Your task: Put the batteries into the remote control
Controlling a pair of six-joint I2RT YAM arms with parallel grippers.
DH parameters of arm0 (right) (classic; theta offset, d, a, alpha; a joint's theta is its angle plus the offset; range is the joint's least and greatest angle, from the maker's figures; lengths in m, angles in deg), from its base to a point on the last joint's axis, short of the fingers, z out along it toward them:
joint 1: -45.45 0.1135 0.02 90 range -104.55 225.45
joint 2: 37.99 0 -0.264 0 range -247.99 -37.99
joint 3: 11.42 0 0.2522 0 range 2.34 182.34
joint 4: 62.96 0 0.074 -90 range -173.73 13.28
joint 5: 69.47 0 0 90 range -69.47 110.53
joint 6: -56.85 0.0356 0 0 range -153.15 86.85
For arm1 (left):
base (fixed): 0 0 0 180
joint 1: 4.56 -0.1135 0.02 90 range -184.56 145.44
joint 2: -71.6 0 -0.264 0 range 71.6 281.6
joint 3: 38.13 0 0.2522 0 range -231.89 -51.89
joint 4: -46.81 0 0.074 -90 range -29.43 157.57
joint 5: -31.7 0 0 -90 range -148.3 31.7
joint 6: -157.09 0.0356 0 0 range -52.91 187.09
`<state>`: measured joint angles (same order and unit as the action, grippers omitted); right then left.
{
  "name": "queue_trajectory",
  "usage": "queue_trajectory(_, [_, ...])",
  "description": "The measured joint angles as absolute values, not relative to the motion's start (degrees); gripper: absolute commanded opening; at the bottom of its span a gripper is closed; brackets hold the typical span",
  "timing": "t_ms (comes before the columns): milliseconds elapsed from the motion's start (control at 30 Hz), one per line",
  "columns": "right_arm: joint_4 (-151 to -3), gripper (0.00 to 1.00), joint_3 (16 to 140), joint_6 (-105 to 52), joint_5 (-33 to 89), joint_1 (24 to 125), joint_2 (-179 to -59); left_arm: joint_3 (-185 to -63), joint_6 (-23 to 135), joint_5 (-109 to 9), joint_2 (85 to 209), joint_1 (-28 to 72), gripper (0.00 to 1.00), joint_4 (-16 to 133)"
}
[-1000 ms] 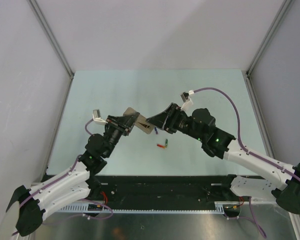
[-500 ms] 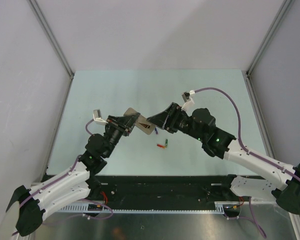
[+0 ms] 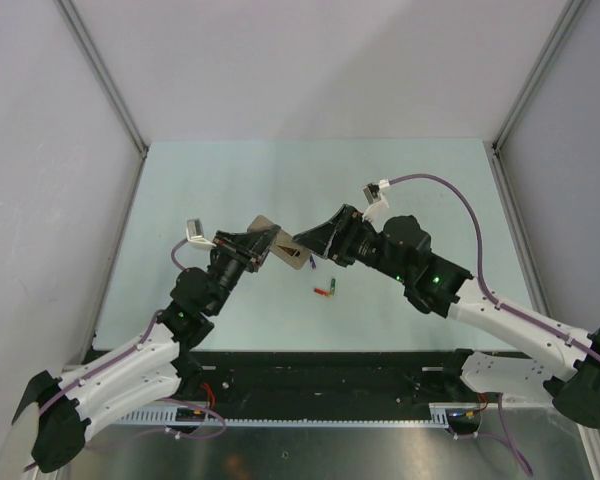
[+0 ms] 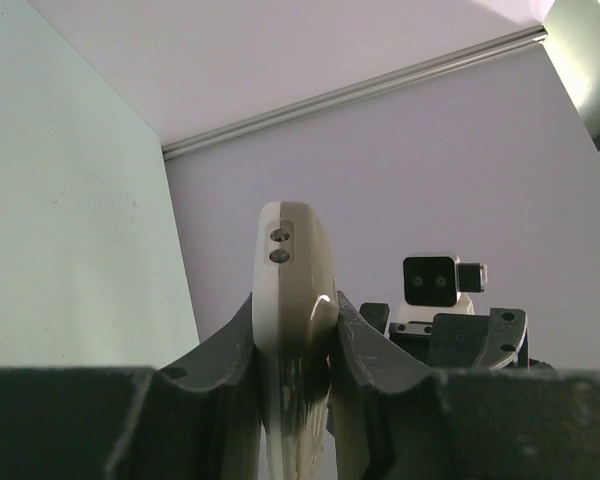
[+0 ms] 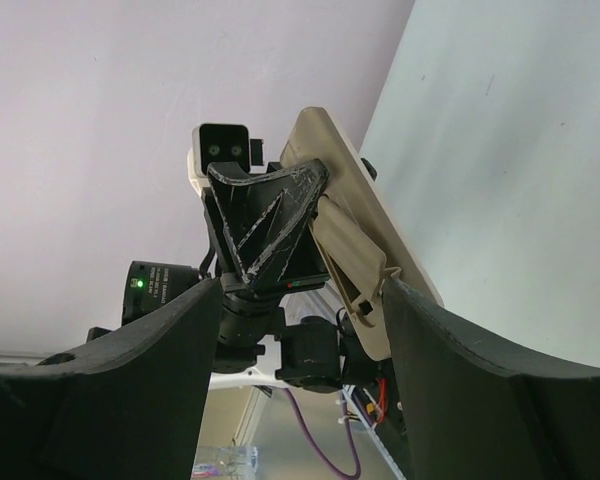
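As you look down from above, left gripper (image 3: 261, 243): clamped on the remote control (image 3: 267, 226), which it holds tilted in the air over the table (image 3: 220, 190).
Right gripper (image 3: 306, 242), from above: at the remote control's other end, just beside it; you cannot tell from here whether it touches.
Blue battery (image 3: 312, 263): on the table, just beneath the right gripper's tip.
Red battery (image 3: 321, 292) and green battery (image 3: 333, 288): on the table, close together, nearer the arm bases.
Left wrist view, remote control (image 4: 292, 290): edge-on to you, pinched between the two fingers (image 4: 220, 350), one on each broad face.
Left wrist view, background: the right arm's wrist camera (image 4: 430, 281) faces you.
Right wrist view, own fingers (image 5: 130, 390): spread wide, with nothing gripped between them.
Right wrist view, remote control (image 5: 375, 215): pale back towards you, a long recess showing in it, the left gripper's black finger (image 5: 265, 225) lying across it.
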<state>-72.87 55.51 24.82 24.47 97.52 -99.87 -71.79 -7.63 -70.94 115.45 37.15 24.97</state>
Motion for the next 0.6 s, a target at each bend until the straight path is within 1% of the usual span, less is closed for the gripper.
queue_trajectory(600, [-75.25, 0.73, 57.13, 24.17, 22.92, 98.81, -99.87, -71.68, -7.94, -71.03, 115.58, 37.15, 0.00, 24.75])
